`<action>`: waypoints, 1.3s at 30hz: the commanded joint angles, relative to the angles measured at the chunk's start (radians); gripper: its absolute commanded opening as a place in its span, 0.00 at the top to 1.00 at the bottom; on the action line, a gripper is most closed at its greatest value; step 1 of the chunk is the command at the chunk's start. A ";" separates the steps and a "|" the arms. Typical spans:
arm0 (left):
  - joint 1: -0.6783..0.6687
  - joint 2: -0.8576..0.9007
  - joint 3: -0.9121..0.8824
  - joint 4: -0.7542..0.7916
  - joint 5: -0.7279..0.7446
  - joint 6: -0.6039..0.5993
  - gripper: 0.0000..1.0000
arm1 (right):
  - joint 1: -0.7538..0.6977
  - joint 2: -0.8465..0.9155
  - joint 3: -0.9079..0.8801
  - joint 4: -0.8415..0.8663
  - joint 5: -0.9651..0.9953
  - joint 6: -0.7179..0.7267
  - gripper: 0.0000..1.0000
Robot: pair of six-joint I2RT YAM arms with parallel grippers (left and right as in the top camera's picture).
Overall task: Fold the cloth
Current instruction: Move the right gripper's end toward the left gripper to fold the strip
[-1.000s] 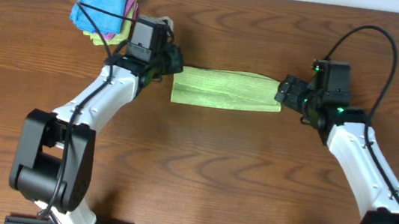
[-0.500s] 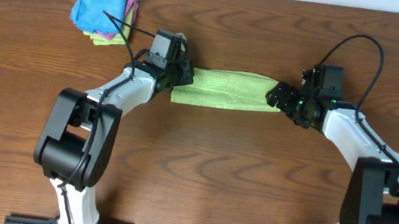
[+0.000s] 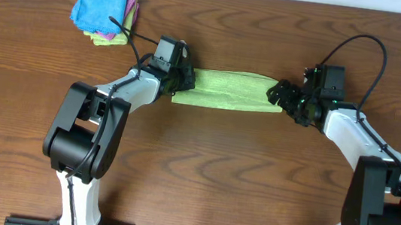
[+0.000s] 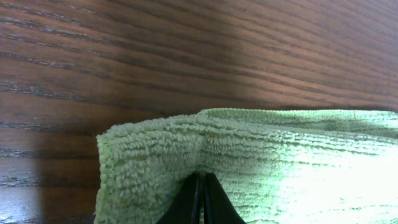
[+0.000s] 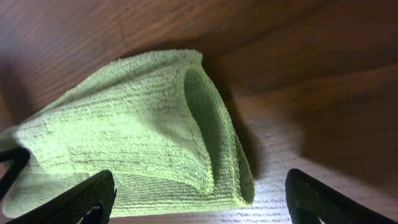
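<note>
Cloth: the cloth (image 3: 226,90) lies as a long narrow strip, already doubled over, on the far middle of the table (image 3: 194,172), its length running left to right between your two arms
Cloth change: over the last second the strip keeps the same place and outline, so nothing has lifted yet
Left gripper: the left gripper (image 3: 180,80) has swung in from near the stack of folded cloths (image 3: 104,12) to the strip's left end; in the wrist view its fingers are pressed together with the pile puckered above them, but it only presses down on the cloth, not gripping it
Right gripper: the right gripper (image 3: 277,95) has crept a little left onto the right end; its fingers stand wide apart on either side of that end, gripping nothing
Meaning: you appear set up for the next fold, end to end, but neither end is gripped; close the right side before you lift
Hidden: both grippers cover the cloth's ends from above
Cut off: the left fingers run off the wrist view's bottom edge, with only their tips in view, and you cannot tell how many layers they press on
Hard to tell: no white tag shows in any view; the right end gapes open in a loop between its layers
</note>
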 commanded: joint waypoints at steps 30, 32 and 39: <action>-0.001 0.016 0.005 -0.008 0.008 -0.005 0.94 | 0.105 0.084 0.005 0.275 0.014 0.074 0.99; -0.001 0.016 0.005 -0.008 0.008 -0.005 0.94 | 0.110 0.042 0.005 0.274 0.014 0.073 0.99; -0.002 0.016 0.005 -0.008 0.014 -0.005 0.94 | 0.175 -0.011 0.027 0.267 0.017 0.074 0.98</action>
